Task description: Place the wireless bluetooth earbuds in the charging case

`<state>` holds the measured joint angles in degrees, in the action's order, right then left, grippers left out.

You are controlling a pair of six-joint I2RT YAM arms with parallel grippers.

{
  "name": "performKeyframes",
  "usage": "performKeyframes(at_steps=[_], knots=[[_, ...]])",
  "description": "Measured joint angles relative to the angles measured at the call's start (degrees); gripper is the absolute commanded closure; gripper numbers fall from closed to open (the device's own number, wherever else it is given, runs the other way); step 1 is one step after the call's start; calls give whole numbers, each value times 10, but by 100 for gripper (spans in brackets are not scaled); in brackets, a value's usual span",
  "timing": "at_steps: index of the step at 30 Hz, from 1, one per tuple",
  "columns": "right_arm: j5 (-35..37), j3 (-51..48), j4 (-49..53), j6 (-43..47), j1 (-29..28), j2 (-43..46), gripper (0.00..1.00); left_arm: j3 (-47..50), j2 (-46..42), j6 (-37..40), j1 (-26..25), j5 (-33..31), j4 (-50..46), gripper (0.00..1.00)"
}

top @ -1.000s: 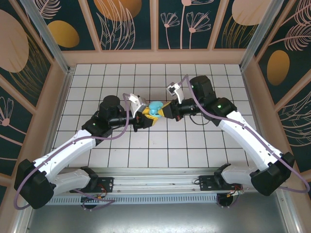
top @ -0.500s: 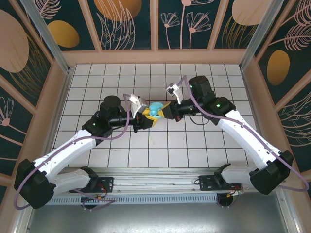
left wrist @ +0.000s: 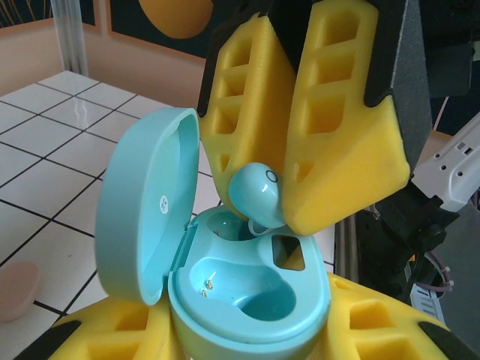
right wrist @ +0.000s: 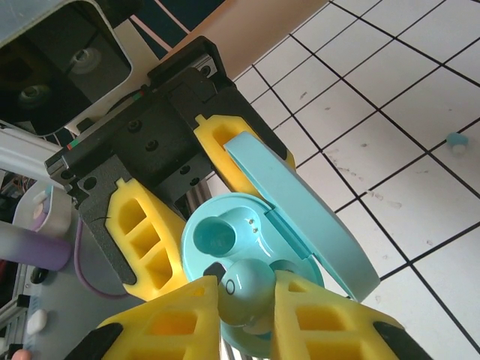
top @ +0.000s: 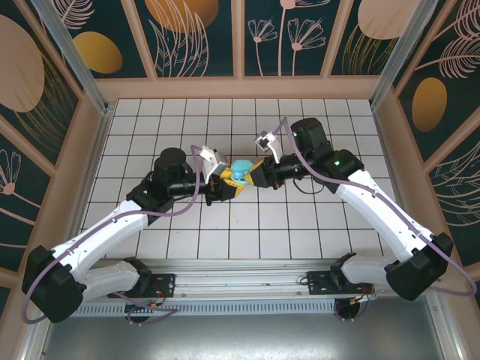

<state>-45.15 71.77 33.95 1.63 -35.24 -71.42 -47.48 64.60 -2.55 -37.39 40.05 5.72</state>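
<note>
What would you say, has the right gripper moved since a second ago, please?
Yes, slightly: against the floor tiles in the top view, the right gripper has eased leftward with its light blue earbud, toward the charging case.

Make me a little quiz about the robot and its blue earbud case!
1. Which hand holds the case?
2. True or false: the lid is shut.
3. The earbud between the right hand's fingers is: A pink, B light blue, C yellow.

Key: 1. the left hand. 2. false, it stands open. 3. B.
</note>
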Motion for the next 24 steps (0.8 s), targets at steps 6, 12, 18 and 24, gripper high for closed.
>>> performKeyframes(at_steps=[6,12,18,24], knots=[[0,9,12,0,0,0,66,0,0,0,0,0,1,88],[3,29,33,0,0,-7,63,0,-1,0,0,-2,9,88],[19,47,43,-5,-3,-20,62,0,-1,0,1,-7,9,88],[49,58,49,-12,-5,-21,61,0,-1,0,2,-11,17,88]])
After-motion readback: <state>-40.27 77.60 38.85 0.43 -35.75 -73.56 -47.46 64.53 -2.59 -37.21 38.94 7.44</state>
